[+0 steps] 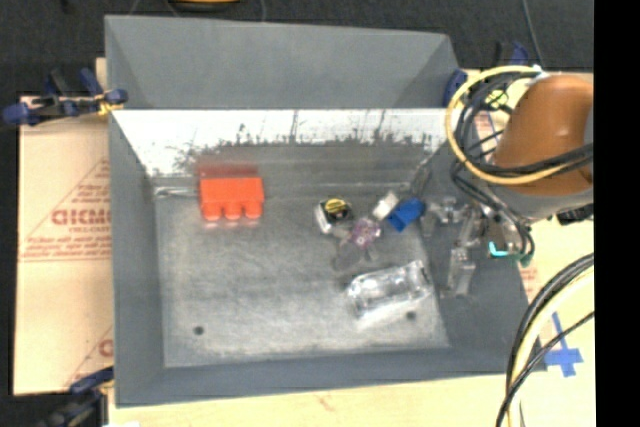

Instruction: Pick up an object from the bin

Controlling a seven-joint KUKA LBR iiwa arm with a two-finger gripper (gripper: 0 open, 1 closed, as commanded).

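Because the arm enters the bin from 3 o'clock, the pincer hangs low against the sloping right wall, with the orange wrist cover and looped cables above the rim at 2 o'clock. Whether the pincer is open or closed cannot be told, and no object is seen in its hold. The nearest item is a clear plastic object lying flat on the bin floor at 4 o'clock, just beside the pincer on its 8 o'clock side but apart from it; by position it is judged the likeliest object to pick. A small cluster sits at 3 o'clock of the floor centre: a blue and white piece closest to the right wall, a purple translucent piece beside it, and a yellow-and-black item further inward. An orange block rests alone at 10 o'clock, near the back wall and well apart from everything else. Open room is uneven: the floor from 6 through 9 o'clock is bare, while the pincer works in the tight corner where the right wall meets the floor. A move toward 9 o'clock offers clearance; a descent at the present position risks contact with the wall. The clear object's closeness to the purple piece leaves little margin on its 11 o'clock side.
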